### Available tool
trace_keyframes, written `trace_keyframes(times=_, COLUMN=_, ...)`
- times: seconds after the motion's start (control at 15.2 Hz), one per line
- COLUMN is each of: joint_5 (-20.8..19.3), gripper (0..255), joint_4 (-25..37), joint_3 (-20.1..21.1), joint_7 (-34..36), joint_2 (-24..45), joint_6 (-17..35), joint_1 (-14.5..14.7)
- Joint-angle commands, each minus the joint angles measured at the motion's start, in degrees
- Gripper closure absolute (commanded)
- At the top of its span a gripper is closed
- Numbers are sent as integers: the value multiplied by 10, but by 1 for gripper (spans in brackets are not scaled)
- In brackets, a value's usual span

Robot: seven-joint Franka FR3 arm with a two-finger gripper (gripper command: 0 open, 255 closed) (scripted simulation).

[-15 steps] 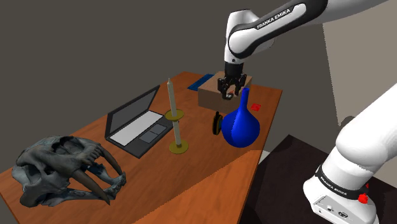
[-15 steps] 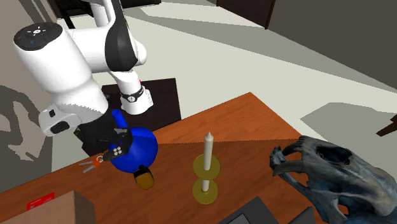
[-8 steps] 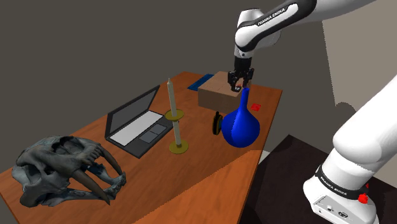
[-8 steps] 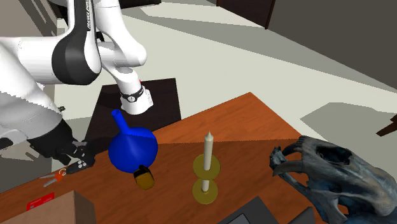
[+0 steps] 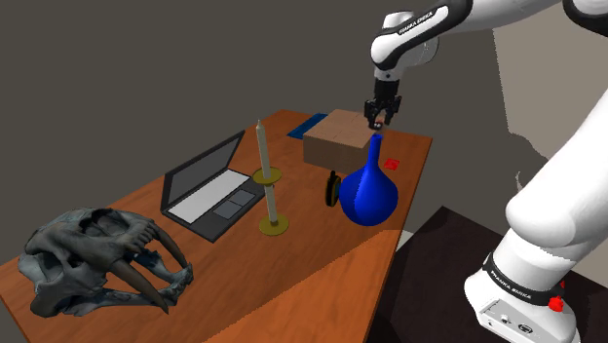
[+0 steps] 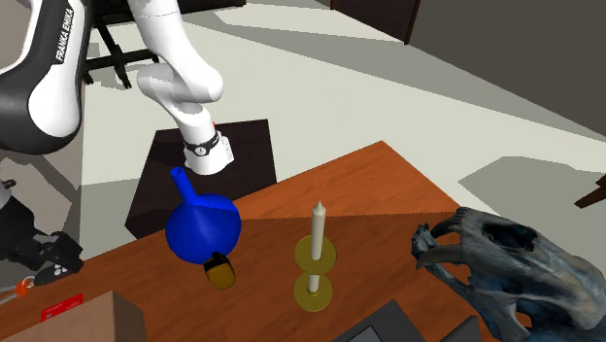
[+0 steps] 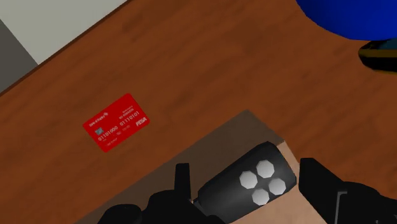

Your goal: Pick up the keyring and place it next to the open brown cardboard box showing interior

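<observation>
Between the black fingers of the pincer (image 5: 380, 114), which clasped it, the keyring (image 7: 248, 181) hung clear of the bench (image 5: 302, 255). The wrist view showed it as a dark cylinder with four pale octagons on its end. In the second exterior view its keys and orange tag were partly cut off at the edge. Below it lay a corner of the brown box (image 5: 336, 137), whose interior could not be made out. A red card (image 7: 116, 121) lay just beside the box, and a blue flask (image 5: 368, 193) stood near.

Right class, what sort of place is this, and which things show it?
Probably a home study or desk corner: a wooden table holds an open laptop, a candle and a cardboard box.
</observation>
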Motion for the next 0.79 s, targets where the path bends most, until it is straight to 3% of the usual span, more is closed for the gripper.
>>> trace_keyframes(times=0.0, joint_5=0, gripper=255, joint_4=31, joint_3=-13, joint_7=-25, joint_2=26, joint_6=-5, joint_1=-12)
trace_keyframes(times=0.73, joint_5=20, gripper=255, joint_4=240, joint_3=-61, joint_7=-147, joint_2=182, joint_6=-60, joint_1=-80)
